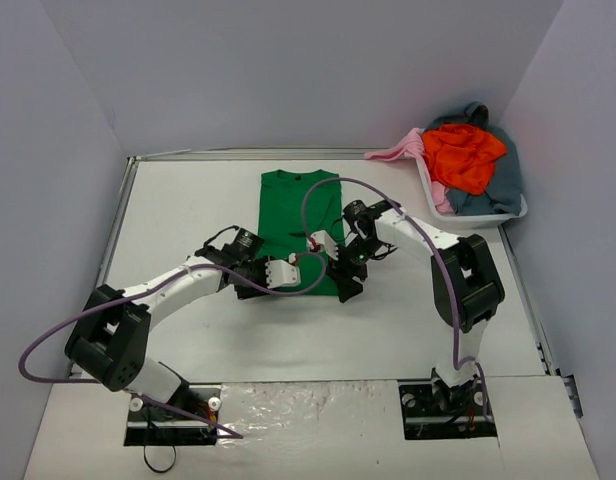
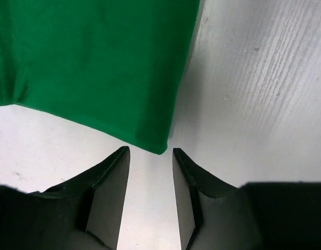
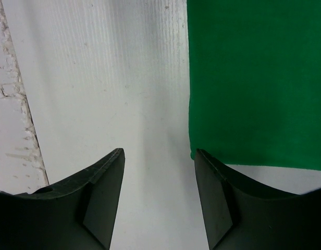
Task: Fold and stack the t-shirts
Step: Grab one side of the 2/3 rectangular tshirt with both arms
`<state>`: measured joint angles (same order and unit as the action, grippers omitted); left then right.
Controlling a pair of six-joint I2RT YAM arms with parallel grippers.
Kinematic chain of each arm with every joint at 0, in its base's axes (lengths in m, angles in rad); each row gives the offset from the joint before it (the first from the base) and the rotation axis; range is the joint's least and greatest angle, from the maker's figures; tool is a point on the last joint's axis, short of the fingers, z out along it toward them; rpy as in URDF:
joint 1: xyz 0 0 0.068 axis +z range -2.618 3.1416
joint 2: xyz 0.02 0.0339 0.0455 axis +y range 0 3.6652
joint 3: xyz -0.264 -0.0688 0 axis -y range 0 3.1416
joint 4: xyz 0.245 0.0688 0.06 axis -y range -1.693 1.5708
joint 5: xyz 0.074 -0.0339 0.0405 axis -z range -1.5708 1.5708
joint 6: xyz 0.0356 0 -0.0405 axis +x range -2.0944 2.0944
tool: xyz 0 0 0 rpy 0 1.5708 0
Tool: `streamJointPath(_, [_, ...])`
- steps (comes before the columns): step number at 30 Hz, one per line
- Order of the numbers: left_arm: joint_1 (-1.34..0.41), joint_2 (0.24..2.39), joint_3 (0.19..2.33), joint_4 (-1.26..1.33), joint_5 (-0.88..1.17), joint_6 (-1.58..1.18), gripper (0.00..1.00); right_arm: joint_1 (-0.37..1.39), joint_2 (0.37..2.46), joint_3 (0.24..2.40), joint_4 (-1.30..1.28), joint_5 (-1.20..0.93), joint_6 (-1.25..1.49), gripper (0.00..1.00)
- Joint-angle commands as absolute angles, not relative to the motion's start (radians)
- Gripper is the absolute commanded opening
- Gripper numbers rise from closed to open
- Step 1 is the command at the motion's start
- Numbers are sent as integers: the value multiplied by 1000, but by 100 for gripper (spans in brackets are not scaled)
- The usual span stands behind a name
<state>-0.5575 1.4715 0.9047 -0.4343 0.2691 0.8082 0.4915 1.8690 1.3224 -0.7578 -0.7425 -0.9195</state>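
A bright green t-shirt (image 1: 298,205) lies flat on the white table, folded into a long strip, collar at the far end. My left gripper (image 1: 263,285) is open and empty, low over the table at the strip's near left corner. In the left wrist view the green cloth (image 2: 98,67) ends in a corner just beyond the gap of my left gripper (image 2: 150,152). My right gripper (image 1: 346,286) is open and empty at the near right corner. In the right wrist view the cloth (image 3: 259,78) ends at the right fingertip (image 3: 202,156) of my right gripper (image 3: 159,152). Orange-red (image 1: 465,155), pale pink (image 1: 398,150) and grey-blue (image 1: 503,185) shirts are heaped in the tub.
The white plastic tub (image 1: 488,217) stands at the back right corner, by the right wall. Purple cables loop over both arms and across the shirt's near end. Bare table (image 1: 188,200) lies to the left of the shirt, and more in front of it. Grey walls close in three sides.
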Motion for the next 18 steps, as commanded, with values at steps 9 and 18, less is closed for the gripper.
streamJointPath(9, [-561, 1551, 884, -411, 279, 834, 37, 488, 1896, 1358, -795, -721, -911, 53])
streamJointPath(18, [-549, 1603, 905, -405, 287, 828, 26, 486, 1899, 1355, -796, -707, -905, 53])
